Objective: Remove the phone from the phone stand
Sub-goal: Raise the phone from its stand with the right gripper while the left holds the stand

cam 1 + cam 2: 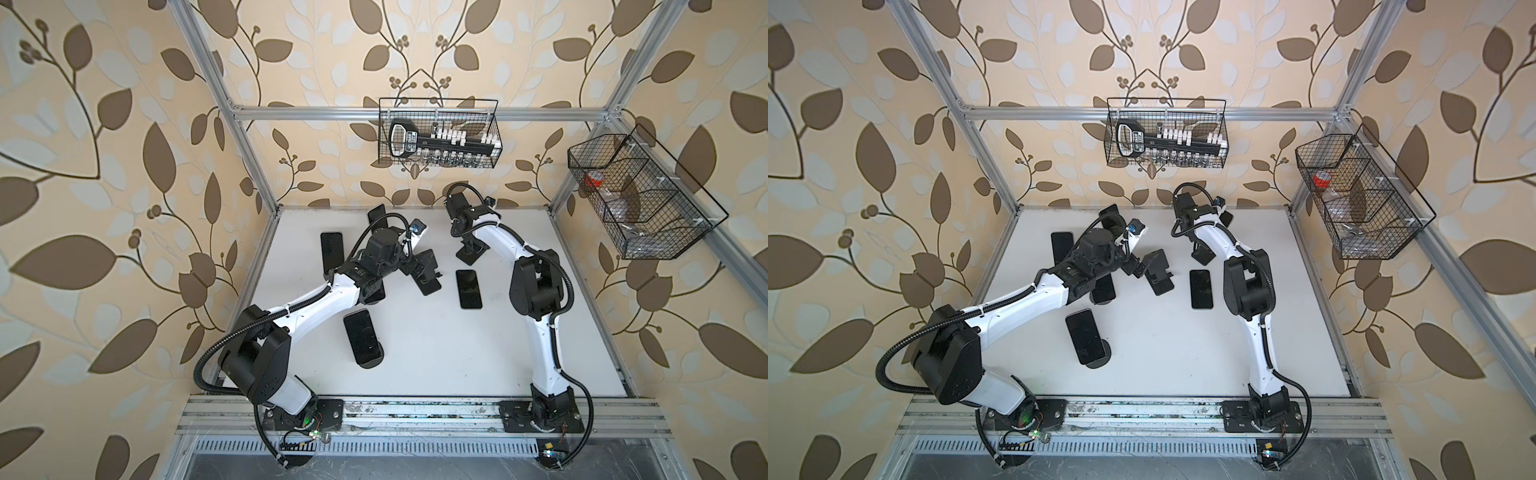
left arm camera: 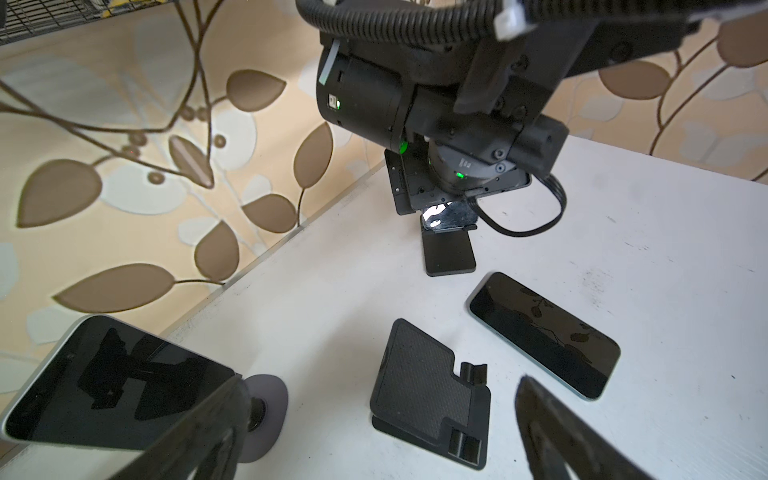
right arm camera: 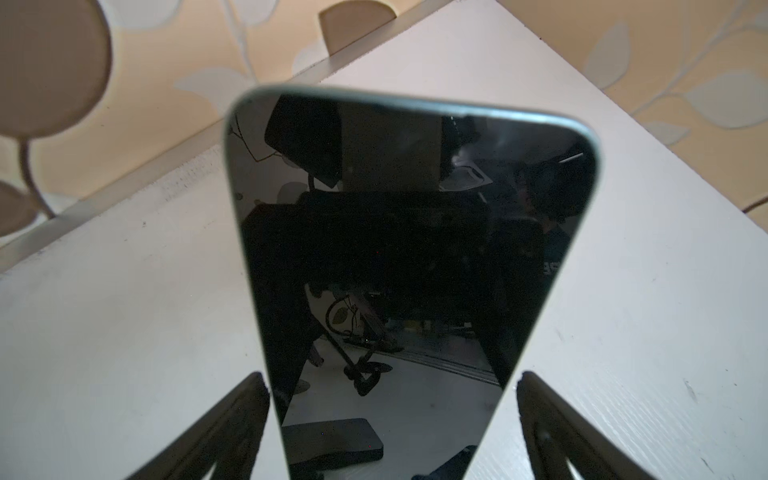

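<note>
1. The left arm (image 1: 307, 299) rises from its base at the near left, bends at a raised elbow, and stretches its forearm toward the far middle.
2. The left gripper (image 2: 382, 380) points right and downward, and its fingers (image 2: 195, 432) stand spread wide.
3. The right arm (image 1: 544, 353) climbs from the near right, folds at the elbow, and reaches to the far side with its wrist tipped downward.
4. The right gripper (image 3: 390, 374) has its fingers (image 3: 232, 424) open on either side of a phone (image 3: 407, 249), not yet gripping it.

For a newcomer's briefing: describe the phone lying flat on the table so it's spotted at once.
On the white table, find the right arm's black elbow. Between it and the empty folding stand lies the phone, screen up. Unlike the propped phone nearby, it lies flat, off any stand.
</note>
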`<action>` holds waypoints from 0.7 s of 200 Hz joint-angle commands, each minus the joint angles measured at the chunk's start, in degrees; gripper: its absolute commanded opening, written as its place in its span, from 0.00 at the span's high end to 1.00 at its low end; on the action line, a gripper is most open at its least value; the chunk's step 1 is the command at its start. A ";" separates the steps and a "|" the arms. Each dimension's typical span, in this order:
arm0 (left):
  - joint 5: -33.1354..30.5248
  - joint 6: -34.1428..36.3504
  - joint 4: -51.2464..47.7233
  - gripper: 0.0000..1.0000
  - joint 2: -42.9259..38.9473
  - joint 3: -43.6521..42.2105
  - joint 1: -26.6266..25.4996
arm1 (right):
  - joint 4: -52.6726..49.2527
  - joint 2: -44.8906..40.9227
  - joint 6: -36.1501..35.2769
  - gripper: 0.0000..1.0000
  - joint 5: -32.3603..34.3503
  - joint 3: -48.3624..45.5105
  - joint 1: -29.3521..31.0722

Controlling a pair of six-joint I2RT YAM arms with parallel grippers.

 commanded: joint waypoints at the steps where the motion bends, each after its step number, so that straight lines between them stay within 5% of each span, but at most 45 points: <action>1: -1.33 0.80 2.66 0.01 -1.34 -0.34 0.33 | 0.00 1.05 0.09 0.07 0.14 1.63 -0.24; 140: -2.50 0.98 3.20 0.01 -1.00 -0.64 0.41 | 1.76 0.40 -0.77 0.13 0.46 -0.20 -0.44</action>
